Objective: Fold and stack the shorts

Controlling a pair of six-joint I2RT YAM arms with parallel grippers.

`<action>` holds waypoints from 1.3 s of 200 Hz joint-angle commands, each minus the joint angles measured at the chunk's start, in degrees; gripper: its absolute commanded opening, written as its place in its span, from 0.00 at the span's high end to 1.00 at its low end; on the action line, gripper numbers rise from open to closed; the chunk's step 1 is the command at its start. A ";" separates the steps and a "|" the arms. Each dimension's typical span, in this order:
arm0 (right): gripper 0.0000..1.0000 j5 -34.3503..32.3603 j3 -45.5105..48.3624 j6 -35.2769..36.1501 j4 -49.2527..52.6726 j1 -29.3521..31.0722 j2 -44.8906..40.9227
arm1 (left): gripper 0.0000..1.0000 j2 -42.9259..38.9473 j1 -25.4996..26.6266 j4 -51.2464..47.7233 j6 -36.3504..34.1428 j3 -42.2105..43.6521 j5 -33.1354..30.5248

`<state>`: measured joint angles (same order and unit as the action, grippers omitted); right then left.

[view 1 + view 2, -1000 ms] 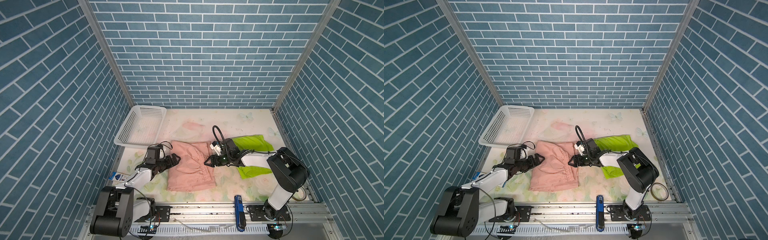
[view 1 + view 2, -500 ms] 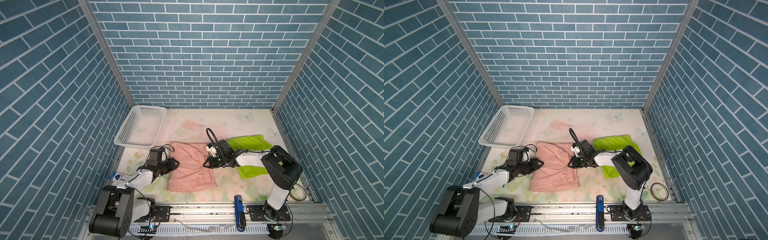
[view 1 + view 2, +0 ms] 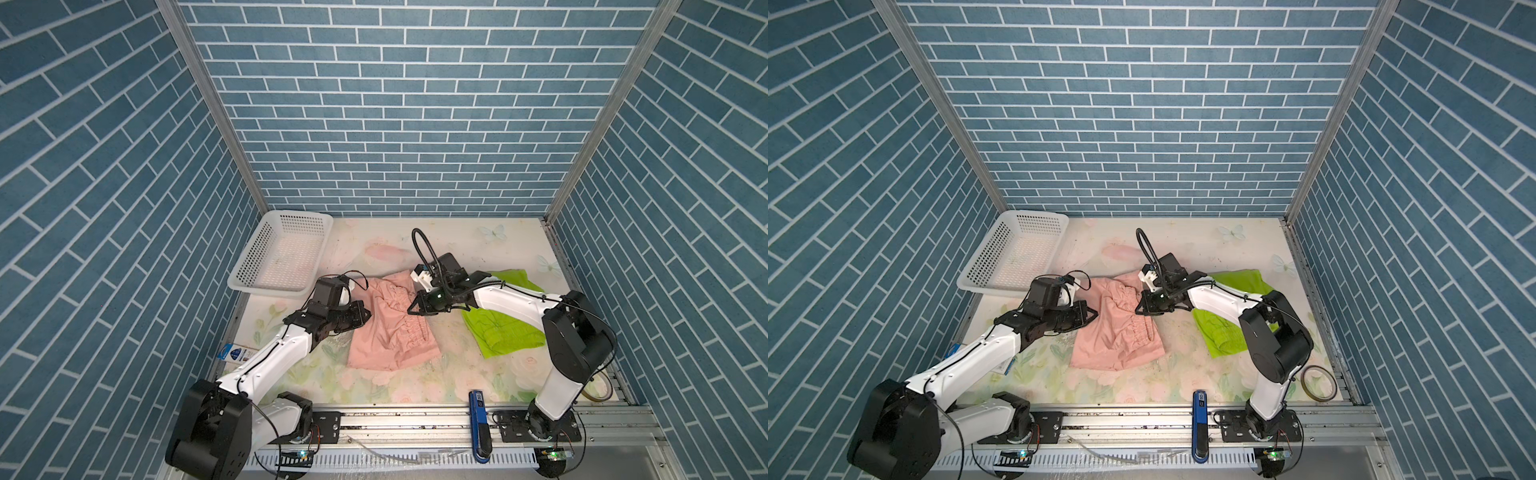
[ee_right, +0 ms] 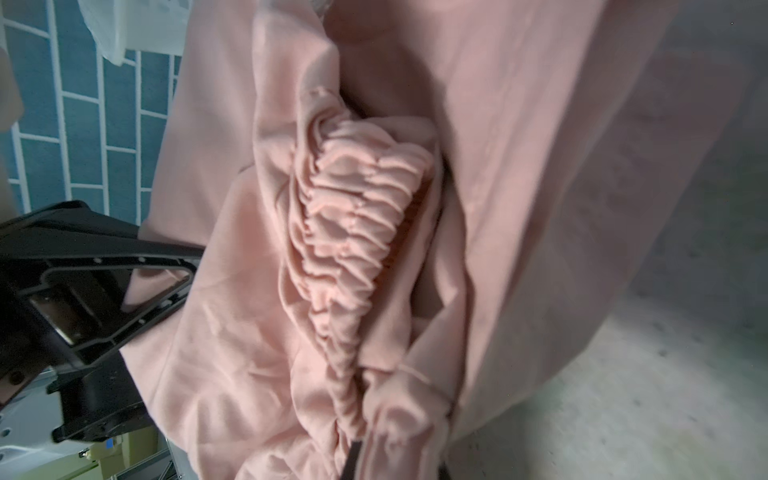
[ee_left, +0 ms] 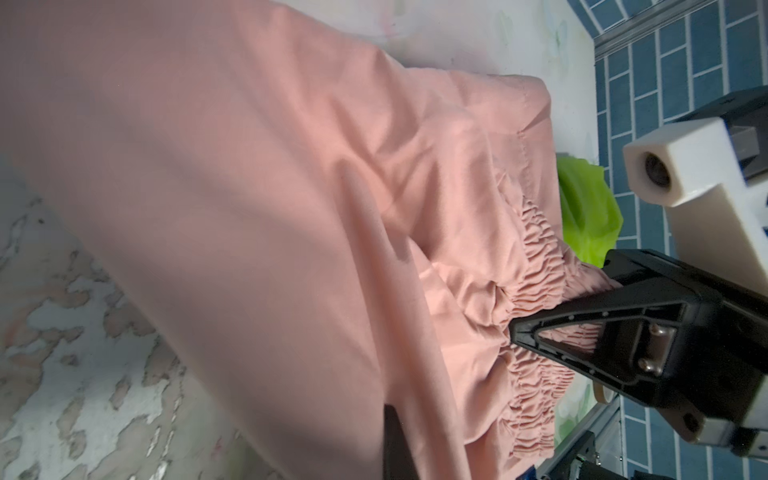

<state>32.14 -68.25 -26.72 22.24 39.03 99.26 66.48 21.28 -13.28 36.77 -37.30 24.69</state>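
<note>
We see the salmon-pink shorts mid surface: soft, light and limp, so we'd pinch the gathered waistband. The right end effector is clamped there. The left end effector is closed, probably on the opposite edge. The lime-green shorts lie beside.

— What encloses the space?
— Blue brick-patterned walls on three sides, joined by slanting metal corner posts.
— And underneath?
— A pale tabletop printed with pink flowers and butterflies, evenly lit; a metal rail runs along its near edge.
</note>
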 commanded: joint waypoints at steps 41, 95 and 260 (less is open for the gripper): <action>1.00 -0.86 -14.20 17.40 33.49 -12.61 -5.08 | 1.00 13.87 15.63 -4.31 4.50 -17.62 -8.32; 1.00 -1.70 -17.97 23.90 40.99 -25.81 -7.59 | 1.00 28.69 24.95 -5.50 4.68 -34.42 -11.82; 1.00 -6.58 -27.79 29.17 43.05 -49.27 3.55 | 1.00 59.64 34.35 -2.88 12.83 -63.42 -8.07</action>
<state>26.13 -93.80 -0.95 65.39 -8.67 99.57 124.44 54.96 -15.29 47.53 -101.23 15.49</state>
